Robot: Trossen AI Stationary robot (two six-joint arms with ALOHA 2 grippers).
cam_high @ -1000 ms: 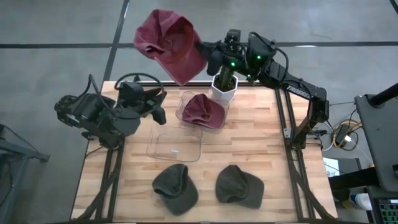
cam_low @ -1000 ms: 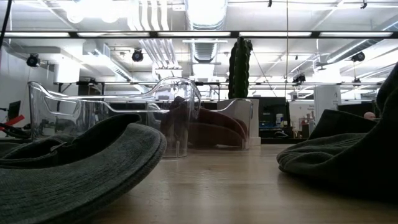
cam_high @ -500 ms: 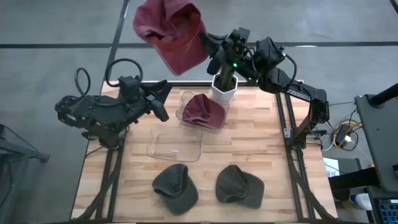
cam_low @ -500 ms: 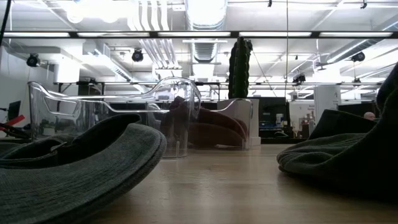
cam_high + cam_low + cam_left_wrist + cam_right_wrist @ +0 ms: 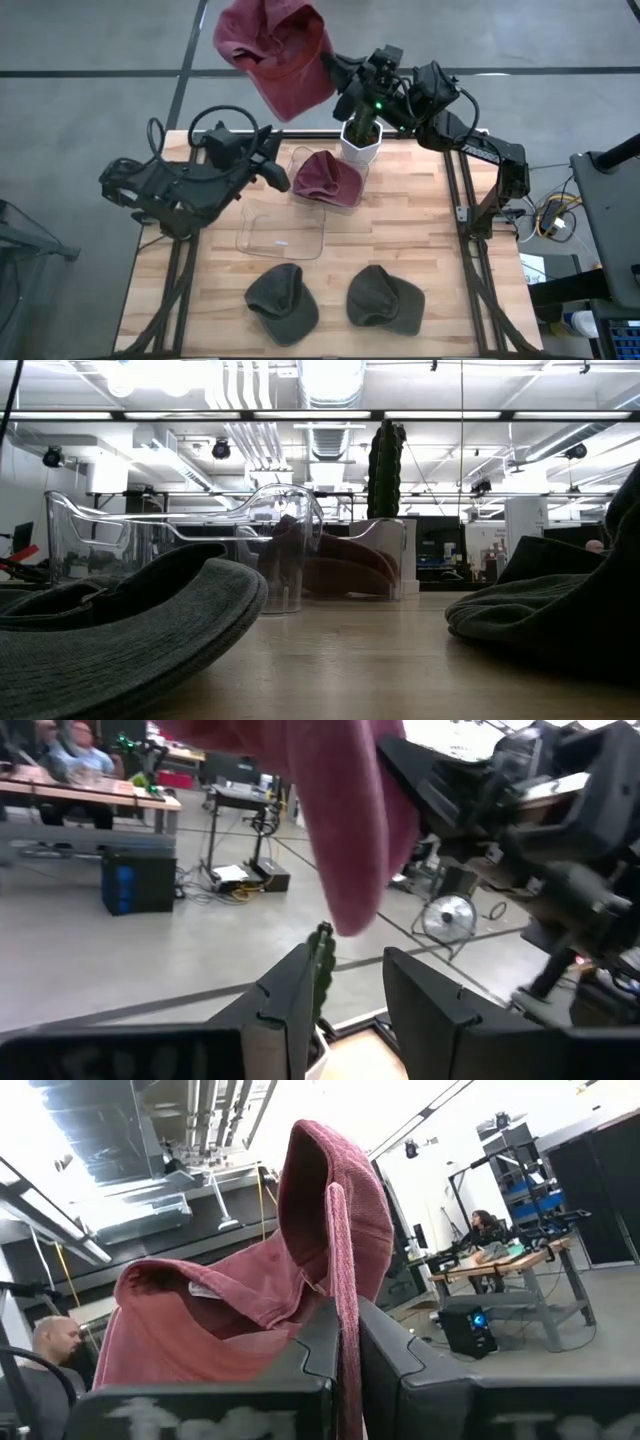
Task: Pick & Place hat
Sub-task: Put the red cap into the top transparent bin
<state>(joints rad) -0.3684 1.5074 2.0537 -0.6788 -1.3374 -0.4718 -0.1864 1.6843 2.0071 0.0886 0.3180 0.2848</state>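
Right gripper (image 5: 333,72) at upper centre of high view, fingers clamped on edge of red hat (image 5: 275,55). Hat hangs up and left of gripper, beyond table's far edge. Clear bin (image 5: 322,178) holding second red hat (image 5: 328,176) lies below, slightly right of carried hat, in frame. Coming move, likely: raise left gripper toward carried hat. Left gripper (image 5: 272,172) nearer bin, just left of it, fingers parted, empty.

A red hat (image 5: 275,55) hung limp and crumpled from the right gripper (image 5: 335,72), pinched by its edge between the fingers. A second red hat (image 5: 326,178) lay crumpled below, just beside the left gripper (image 5: 282,178).
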